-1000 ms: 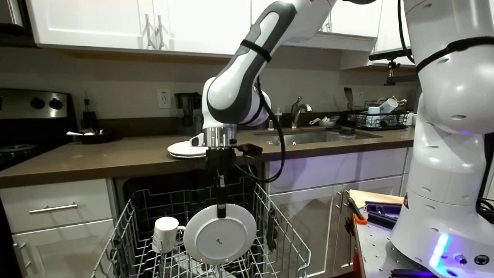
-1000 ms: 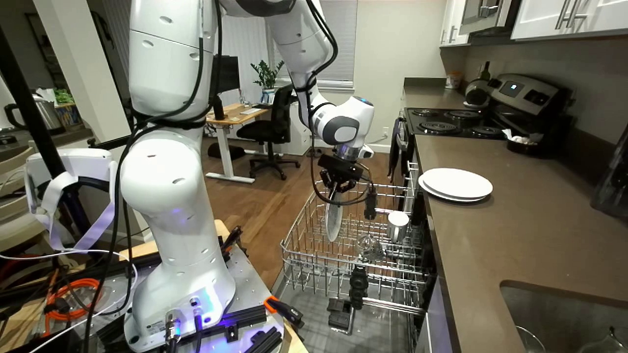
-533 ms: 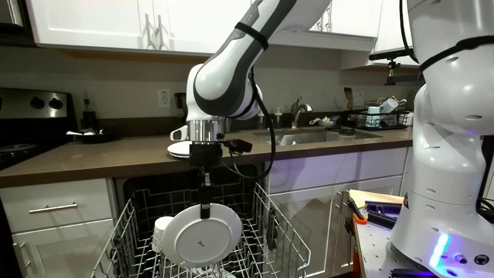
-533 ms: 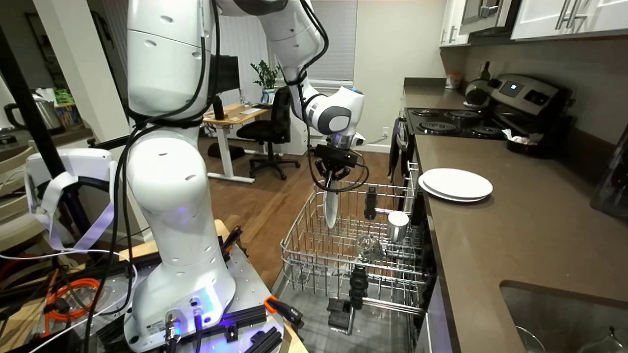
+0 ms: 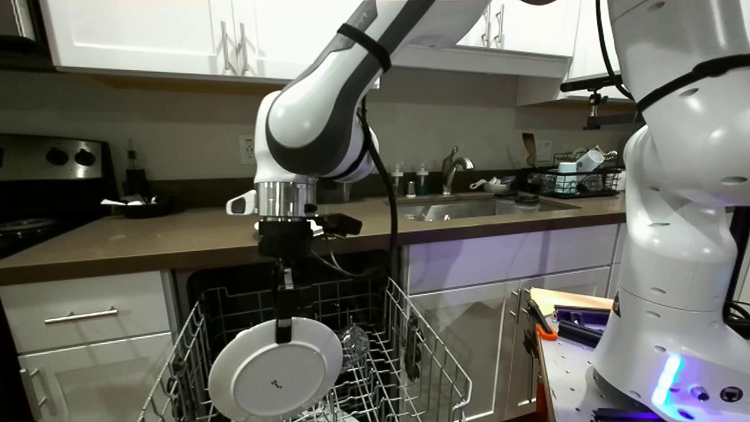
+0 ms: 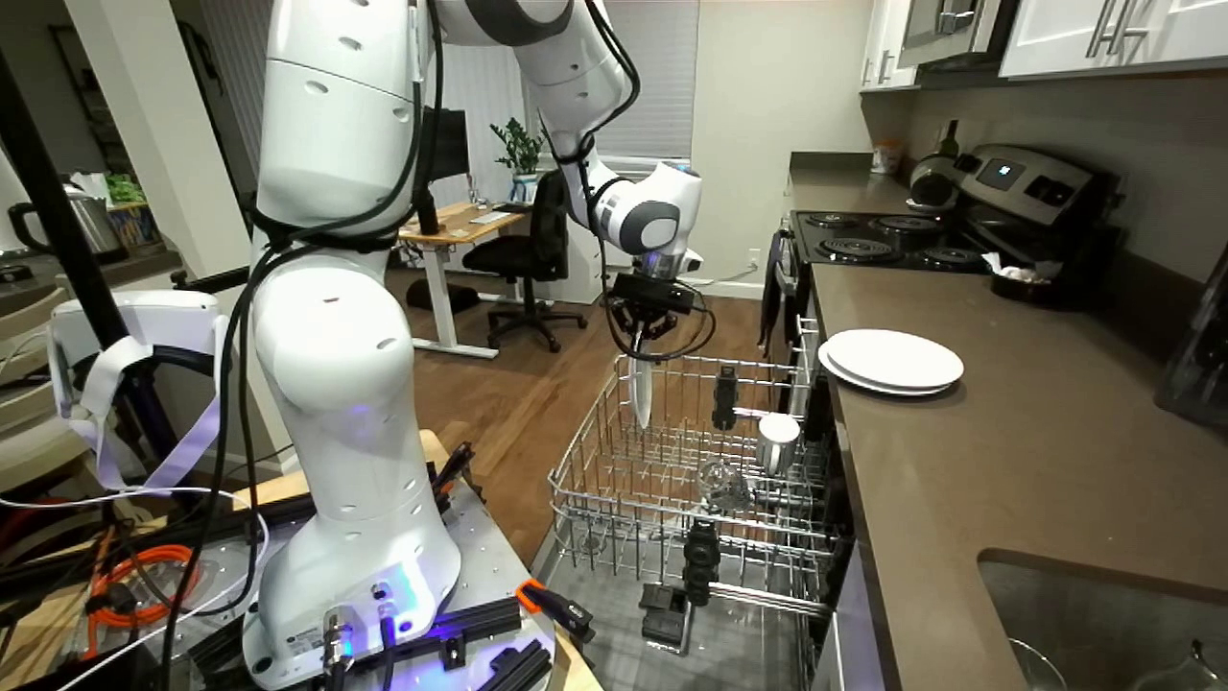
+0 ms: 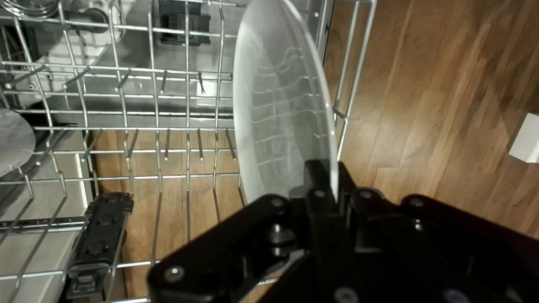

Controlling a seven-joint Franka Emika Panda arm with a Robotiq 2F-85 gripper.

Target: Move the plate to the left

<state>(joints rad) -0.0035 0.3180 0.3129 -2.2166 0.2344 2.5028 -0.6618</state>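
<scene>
The white plate [image 5: 278, 375] hangs upright on edge with its underside facing out in an exterior view; it shows edge-on in an exterior view [image 6: 641, 395]. My gripper [image 5: 284, 333] is shut on the plate's top rim, one finger on each face. In the wrist view the rim runs between the fingertips [image 7: 330, 179], and the glossy face of the plate [image 7: 280, 97] reflects the rack wires. The plate is over the dishwasher rack [image 6: 614, 523]; I cannot tell whether its lower edge touches the wires.
A white mug [image 6: 778, 446] stands in the rack, hidden behind the plate in an exterior view. A clear glass [image 5: 355, 344] is also in the rack [image 5: 430, 340]. Flat white plates [image 6: 892, 360] lie stacked on the counter [image 6: 1007, 461]. The rack's side wires [image 7: 356, 63] are close to the held plate.
The gripper and held plate have moved left in an exterior view, covering the mug and uncovering the glass. In an exterior view they have shifted away toward the rack's far end. The grip is unchanged.
</scene>
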